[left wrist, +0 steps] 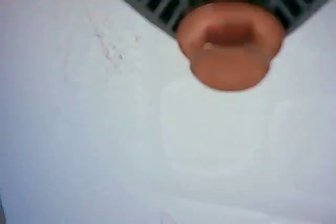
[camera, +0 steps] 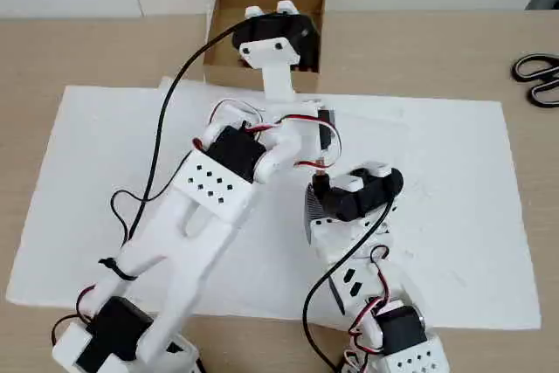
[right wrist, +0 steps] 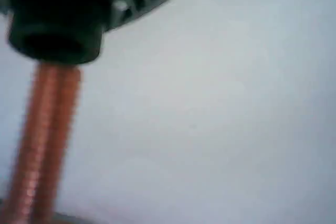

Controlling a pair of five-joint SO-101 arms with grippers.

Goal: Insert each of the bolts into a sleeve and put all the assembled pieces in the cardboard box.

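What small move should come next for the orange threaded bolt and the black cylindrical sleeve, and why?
Probably slide the orange threaded bolt deeper into the black cylindrical sleeve: a long run of bare thread shows outside the sleeve's mouth, so the pair looks only partly joined and not ready for the brown cardboard box.

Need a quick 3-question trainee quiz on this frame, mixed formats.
1. True or false: the scissors lie on the white sheet.
2. The sleeve that the orange bolt sticks out of is: A white, B black, C blue.
3. Fill in: seen from the arm bases, the box stands at the sheet's ___ edge.
Key: 1 false; 2 B; 3 far.
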